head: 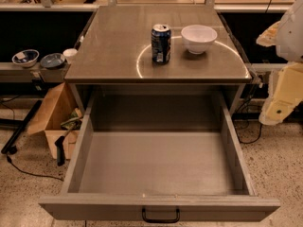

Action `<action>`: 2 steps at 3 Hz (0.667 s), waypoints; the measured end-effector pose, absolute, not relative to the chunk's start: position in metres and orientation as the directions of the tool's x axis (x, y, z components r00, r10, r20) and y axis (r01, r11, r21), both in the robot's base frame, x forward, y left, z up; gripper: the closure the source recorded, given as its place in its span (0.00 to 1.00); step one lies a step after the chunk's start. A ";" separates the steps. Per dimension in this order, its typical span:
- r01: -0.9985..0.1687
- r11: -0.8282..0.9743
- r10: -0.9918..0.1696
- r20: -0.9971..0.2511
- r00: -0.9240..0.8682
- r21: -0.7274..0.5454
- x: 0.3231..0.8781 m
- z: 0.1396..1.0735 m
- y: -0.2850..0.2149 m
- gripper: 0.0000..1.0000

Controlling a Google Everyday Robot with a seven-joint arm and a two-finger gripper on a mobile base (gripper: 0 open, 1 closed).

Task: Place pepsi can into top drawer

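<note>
pepsi can (161,43) upright on counter (118,41), long axis vertical, just left of white bowl (199,38). top drawer (161,207) stands open below counter front. pincer (277,109) apparently at right frame edge, beside counter; wide open. can lies left of pincer, bowl nearly between.

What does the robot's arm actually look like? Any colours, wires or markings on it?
The arm, at the right edge beside the table, wears smooth rounded shells: white above, cream-yellow below. The lower cream piece, seemingly the gripper, carries a small dark round spot. No cables or lettering show on it.
</note>
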State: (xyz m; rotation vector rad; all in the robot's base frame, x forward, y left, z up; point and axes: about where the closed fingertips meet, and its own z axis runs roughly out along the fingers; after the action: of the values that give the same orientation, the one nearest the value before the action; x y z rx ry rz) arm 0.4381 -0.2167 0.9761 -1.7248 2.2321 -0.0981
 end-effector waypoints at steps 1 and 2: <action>-0.931 0.270 -0.953 -0.207 -0.222 -0.245 0.438 0.976 -0.217 0.00; -0.927 0.265 -0.954 -0.216 -0.210 -0.267 0.452 0.977 -0.222 0.00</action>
State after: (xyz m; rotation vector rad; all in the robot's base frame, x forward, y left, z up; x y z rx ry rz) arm 0.4518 -0.2216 0.9775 -1.7193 2.2078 -0.1126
